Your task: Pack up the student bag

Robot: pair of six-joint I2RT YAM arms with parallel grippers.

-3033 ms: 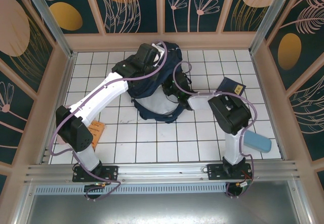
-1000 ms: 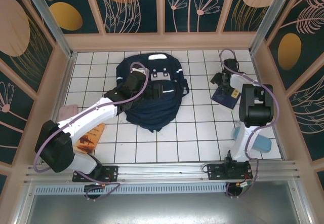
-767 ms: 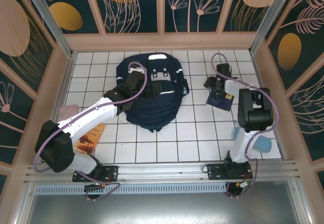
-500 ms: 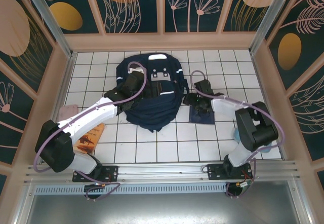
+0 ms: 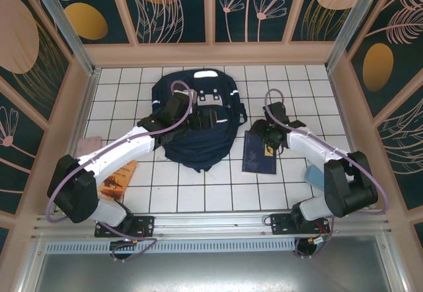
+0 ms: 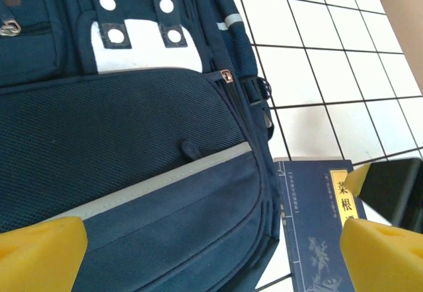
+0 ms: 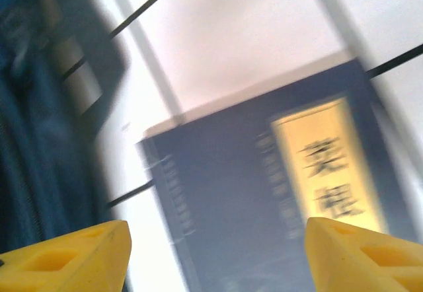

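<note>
Here's the white tiled bench point(image 5: 198, 193), and lying flat on its far middle is the student bag point(image 5: 198, 133), a large navy-blue fabric backpack with a thin pale stripe, its white-patched top pointing away from the arms' bases. Front face up, and from the left wrist view point(image 6: 132, 146) its zips look drawn closed.

Just to the bag's right lies a flat navy-blue book with a yellow title label point(image 5: 260, 153). Its long axis runs near-to-far, roughly parallel to the bag's side, close beside it though I can't tell if they touch.

Now the arms. The left end effector point(image 5: 173, 107) hangs over the bag's middle, jaws spread as wide as they go, nothing between them point(image 6: 211, 259). The right end effector point(image 5: 263, 132) sits at the book's far end, fingers apart over the cover point(image 7: 218, 259). The view is blurred, but nothing looks pinched.

So the bag lies to the left of the right end effector, a short sideways trip for the book. The left arm is nearer the small metal zip pull point(image 6: 227, 75), and I'd guess the bag wants opening first.
</note>
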